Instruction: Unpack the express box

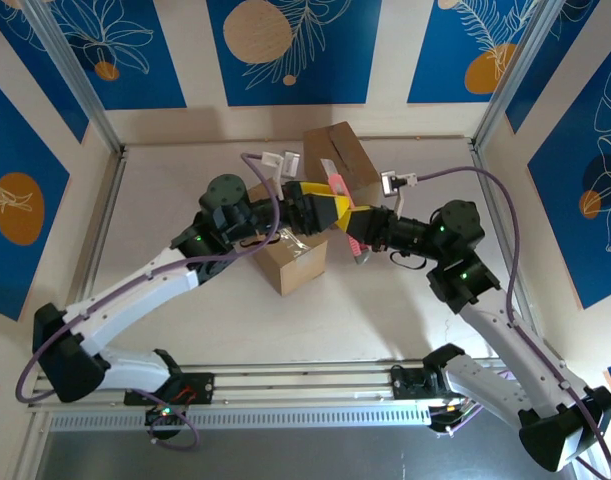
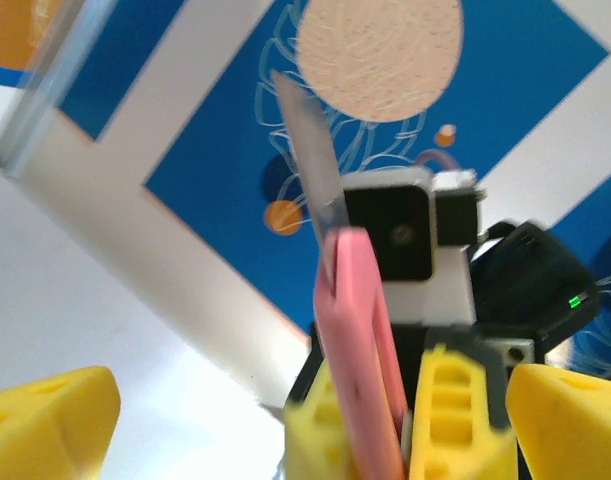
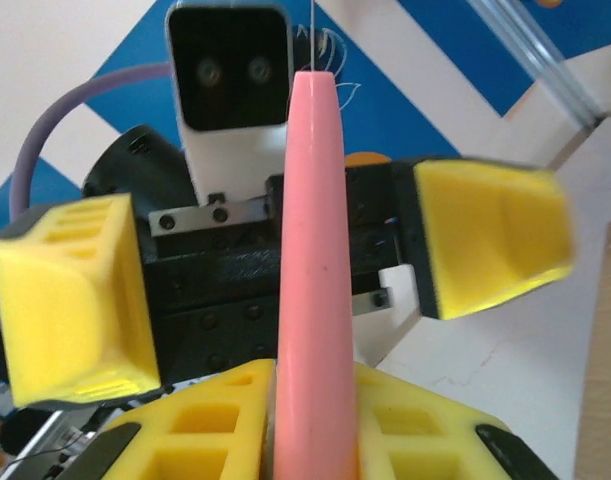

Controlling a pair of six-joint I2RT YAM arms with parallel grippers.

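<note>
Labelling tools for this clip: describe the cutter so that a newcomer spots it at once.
Find the brown cardboard box at the centre of the white table. By it the yellow-fingered right gripper clamps a slim pink plastic utility knife with a bare metal blade. It alone is pink among yellow, black and brown neighbours.

Matt cardboard box; smooth pink plastic knife handle; bare metal blade

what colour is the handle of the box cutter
Pink. The box cutter handle shows best in the right wrist view.
</note>
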